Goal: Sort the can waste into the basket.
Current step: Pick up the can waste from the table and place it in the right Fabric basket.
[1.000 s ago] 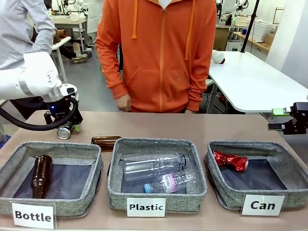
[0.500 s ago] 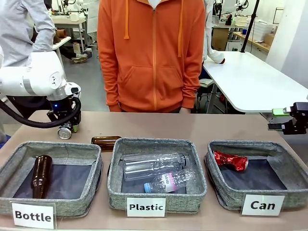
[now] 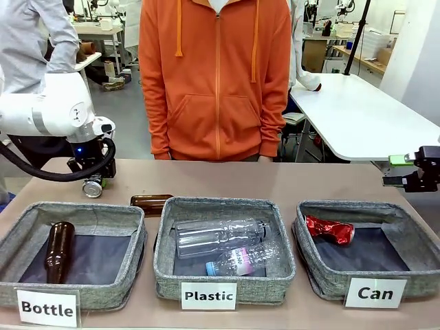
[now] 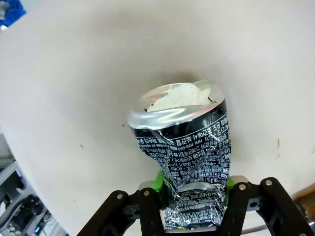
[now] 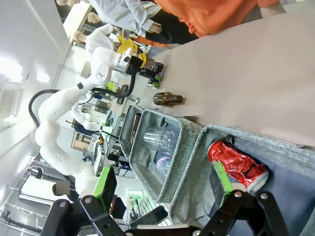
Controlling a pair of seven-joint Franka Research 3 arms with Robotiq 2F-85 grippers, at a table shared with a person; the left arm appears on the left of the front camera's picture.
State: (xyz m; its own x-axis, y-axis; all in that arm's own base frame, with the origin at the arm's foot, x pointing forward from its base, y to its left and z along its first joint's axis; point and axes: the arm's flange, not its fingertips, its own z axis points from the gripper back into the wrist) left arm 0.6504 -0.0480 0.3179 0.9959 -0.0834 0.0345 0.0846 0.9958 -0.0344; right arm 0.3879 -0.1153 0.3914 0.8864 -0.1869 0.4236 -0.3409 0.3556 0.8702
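The crumpled silver can point(image 4: 183, 147), with white print too small to read, is clamped in the left pincer point(image 4: 193, 196) over the brown counter's point(image 3: 275, 180) far left. The red can point(image 3: 330, 229) lies in the right-hand basket point(image 3: 320, 275) labelled "Can". Three grey baskets are counted, the others point(image 3: 223, 278) marked "Bottle" and "Plastic", plus two brown bottles point(image 3: 58, 249) and two clear bottles point(image 3: 220, 237); the right pincer point(image 3: 395, 170) is spread wide at far right.

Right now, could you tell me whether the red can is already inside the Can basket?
Inside: the red can lies crumpled within the grey walls of the Can basket.
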